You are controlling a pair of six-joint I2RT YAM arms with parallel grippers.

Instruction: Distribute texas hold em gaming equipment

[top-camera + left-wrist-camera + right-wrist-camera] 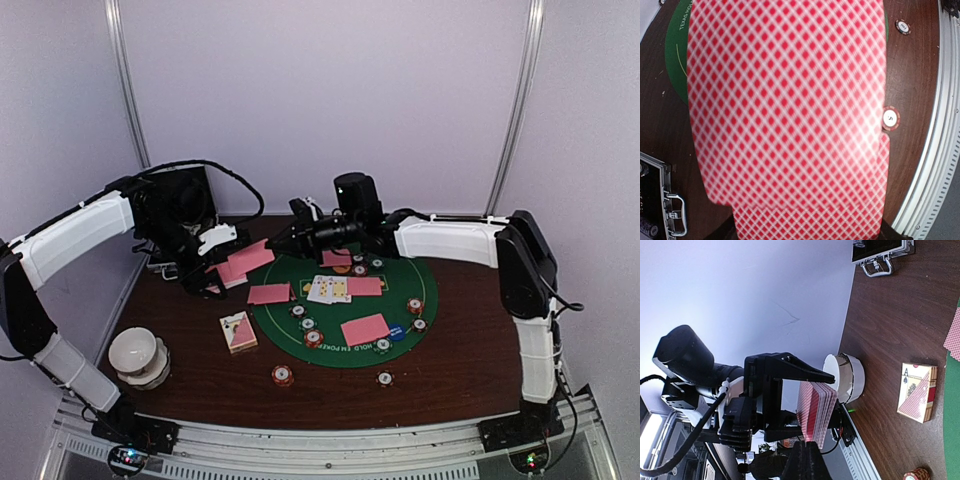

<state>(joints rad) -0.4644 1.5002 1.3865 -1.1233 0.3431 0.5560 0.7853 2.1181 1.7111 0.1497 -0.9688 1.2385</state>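
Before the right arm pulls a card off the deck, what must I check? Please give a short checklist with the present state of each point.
1. Clamp of the left gripper on the card deck: ok.
2. The right gripper shut on the top card: ok.
3. Only one card pinched: cannot tell.
4. Bare felt free on the green poker mat: ok.
5. The white bowl apart from both grippers: ok.

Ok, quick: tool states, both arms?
Left tool: closed, holding a stack of pink-backed cards.
Right tool: closed at the stack's edge; whether it grips a card cannot be told.
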